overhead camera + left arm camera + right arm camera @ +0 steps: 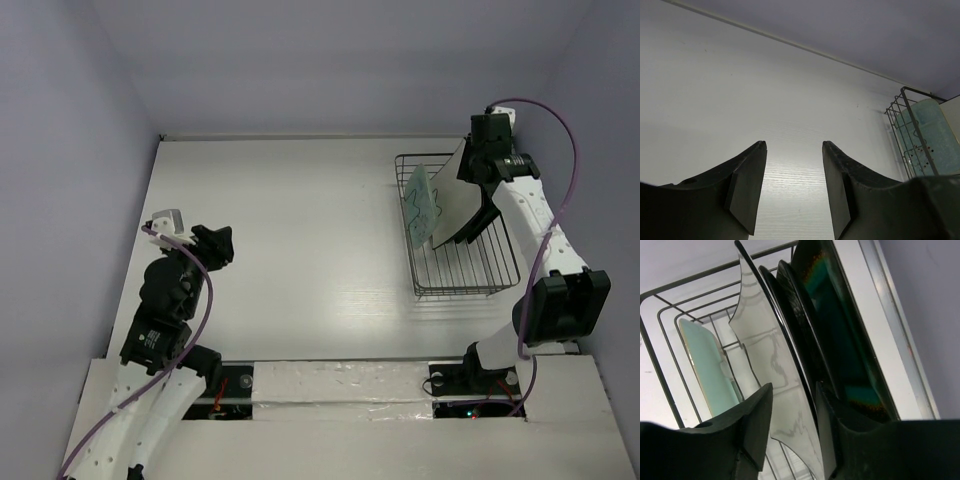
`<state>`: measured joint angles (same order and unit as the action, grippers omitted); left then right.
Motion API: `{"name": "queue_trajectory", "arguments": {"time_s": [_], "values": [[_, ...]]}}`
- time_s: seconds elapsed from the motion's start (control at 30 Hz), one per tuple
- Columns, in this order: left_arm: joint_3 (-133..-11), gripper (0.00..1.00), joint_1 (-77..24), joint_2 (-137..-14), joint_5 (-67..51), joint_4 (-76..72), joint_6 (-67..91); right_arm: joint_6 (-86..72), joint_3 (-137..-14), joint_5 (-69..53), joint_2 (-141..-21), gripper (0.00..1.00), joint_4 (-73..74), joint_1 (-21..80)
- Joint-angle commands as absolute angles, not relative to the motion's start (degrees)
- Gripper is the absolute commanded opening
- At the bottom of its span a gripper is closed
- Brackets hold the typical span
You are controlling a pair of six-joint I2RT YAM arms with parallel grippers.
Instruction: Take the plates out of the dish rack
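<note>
The dish rack [466, 268] stands at the right of the table with the plates on edge in it. From left to right they are the mint-green plate [423, 200], the white plate [458, 200] and dark plates [484, 226] behind it. My right gripper [476, 170] is at the white plate's top far corner. In the right wrist view it [792, 410] is open, with the white plate's [771, 360] edge in the gap. The black plate [792, 325] and the teal-centred plate [840, 335] lie by the right finger. My left gripper [215, 243] is open and empty over the table at the left.
The rack's wire rim [660, 365] runs round the mint plate [710, 375]. In the left wrist view the rack [902, 120] and the mint plate [932, 135] show far right beyond the open gripper [794, 145]. The back wall and the right wall stand close to the rack.
</note>
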<state>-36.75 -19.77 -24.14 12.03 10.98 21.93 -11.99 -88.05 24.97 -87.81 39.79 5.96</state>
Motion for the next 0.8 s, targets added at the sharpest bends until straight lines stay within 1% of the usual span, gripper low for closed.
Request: {"name": "queue_trajectory", "arguments": {"time_s": [0.0,0.27,0.4,0.57,0.77], "values": [[-36.56,0.46,-19.51,-24.7,11.87,8.35,21.45,-11.86,-87.36,23.56,-87.54,0.44,36.39,5.63],[-36.48,0.46,-18.98,-24.61,11.87,8.35,21.45,-12.65,-85.26,17.94,-85.26,0.35,34.02,5.63],[-36.48,0.46,-18.98,-24.61,11.87,8.26,21.36,-12.57,-84.55,14.95,-84.46,0.27,33.14,5.63],[-36.48,0.46,-18.98,-24.7,11.87,8.26,21.36,-12.57,-84.2,10.91,-85.87,0.25,32.0,5.63],[-36.39,0.46,-18.98,-24.79,11.87,8.17,21.36,-12.83,-83.76,11.77,-88.85,0.29,31.12,5.63]]}}
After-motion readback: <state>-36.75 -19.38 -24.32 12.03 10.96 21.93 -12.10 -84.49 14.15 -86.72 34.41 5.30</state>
